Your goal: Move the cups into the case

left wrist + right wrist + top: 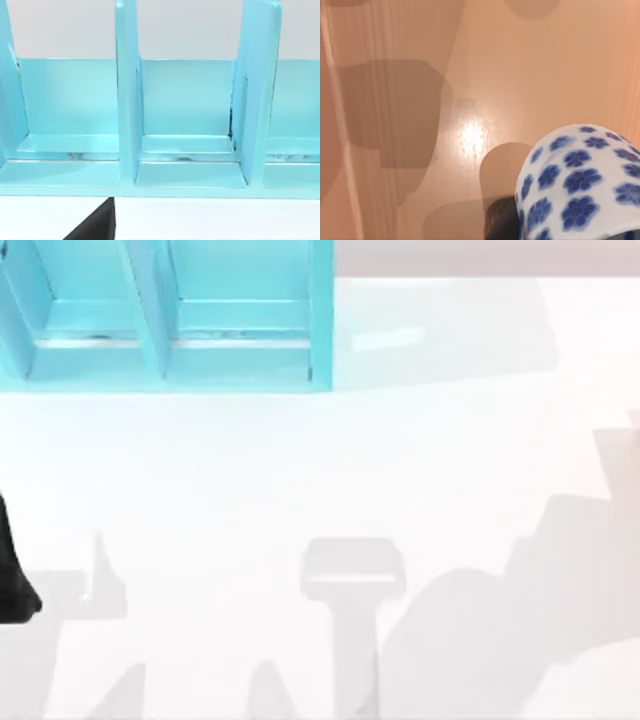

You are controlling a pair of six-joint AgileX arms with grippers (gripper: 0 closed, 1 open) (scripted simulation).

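The white cup with blue flowers (580,185) sits close under your right wrist camera, above the worktop, which looks pale orange in this view; a dark finger edge (502,225) shows beside it, but you cannot tell whether the right jaws are pinching it. The reddish-brown tumbler may be the dark patch beside that finger, though this is hard to confirm.

The turquoise case (160,340) stands at the far left corner of the white worktop (330,470), its open compartments facing the near edge. Your left wrist camera looks straight into them: 3 upright dividers (127,95) and bare compartment floors.

A dark part of your left arm (12,570) rests at the worktop's left edge; you cannot tell how its jaws stand.

Between the case front and the near edge the worktop lies open, giving you free room to approach.
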